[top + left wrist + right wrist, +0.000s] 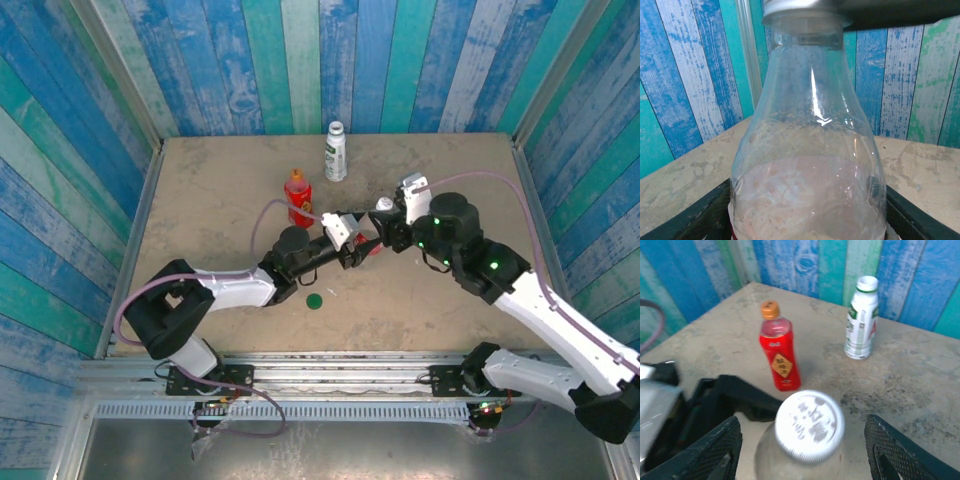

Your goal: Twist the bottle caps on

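right fingers point(890, 450) stood wide at 3 and 9 o'clock of white cap point(809, 425); left fingers point(685, 222) gripped clear bottle point(810, 150). Risk: cap sat half-threaded, could work loose.

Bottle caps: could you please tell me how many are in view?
3: an orange cap on the red bottle, a white cap on the clear bottle, and a dark green cap lying loose on the table.

One bottle point(336, 152) stands by the far edge of the tabletop point(220, 180), a second bottle point(298, 197) before and left of it, a third bottle point(807, 165) at mid-tabletop, a loose cap point(314, 301) toward the near edge.
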You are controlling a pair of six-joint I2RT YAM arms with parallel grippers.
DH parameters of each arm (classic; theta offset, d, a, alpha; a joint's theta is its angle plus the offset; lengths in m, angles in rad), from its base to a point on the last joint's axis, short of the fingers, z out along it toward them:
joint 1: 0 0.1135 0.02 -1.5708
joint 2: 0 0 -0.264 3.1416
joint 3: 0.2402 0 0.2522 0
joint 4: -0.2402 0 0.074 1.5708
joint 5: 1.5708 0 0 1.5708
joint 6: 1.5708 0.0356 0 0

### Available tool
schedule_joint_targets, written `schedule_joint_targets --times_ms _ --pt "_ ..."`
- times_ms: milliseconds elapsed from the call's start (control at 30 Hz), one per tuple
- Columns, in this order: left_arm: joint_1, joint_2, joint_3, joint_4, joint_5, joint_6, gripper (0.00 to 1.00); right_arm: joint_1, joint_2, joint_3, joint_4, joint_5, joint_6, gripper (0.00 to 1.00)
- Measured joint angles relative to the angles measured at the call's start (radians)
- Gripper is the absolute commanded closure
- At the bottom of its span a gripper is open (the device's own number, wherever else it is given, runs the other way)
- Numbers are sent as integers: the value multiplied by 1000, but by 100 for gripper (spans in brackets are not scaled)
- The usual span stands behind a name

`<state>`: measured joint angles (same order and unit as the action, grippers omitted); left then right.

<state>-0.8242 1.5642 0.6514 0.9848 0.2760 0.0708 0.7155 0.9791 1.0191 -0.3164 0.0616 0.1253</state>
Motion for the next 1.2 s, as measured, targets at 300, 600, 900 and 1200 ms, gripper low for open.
schedule_joint_targets --times_ms 300,600,900,1200 --pt "14 0 -16 18 93 0 33 -4 -53 98 -74 -38 -12 30" --pt "14 0 -19 21 109 4 33 -32 68 150 -187 -17 61 42" --pt "15 0 -20 17 108 6 32 -37 107 150 -222 -71 112 76" --pt "16 -1 -24 18 98 5 6 -52 108 148 -215 -60 77 76"
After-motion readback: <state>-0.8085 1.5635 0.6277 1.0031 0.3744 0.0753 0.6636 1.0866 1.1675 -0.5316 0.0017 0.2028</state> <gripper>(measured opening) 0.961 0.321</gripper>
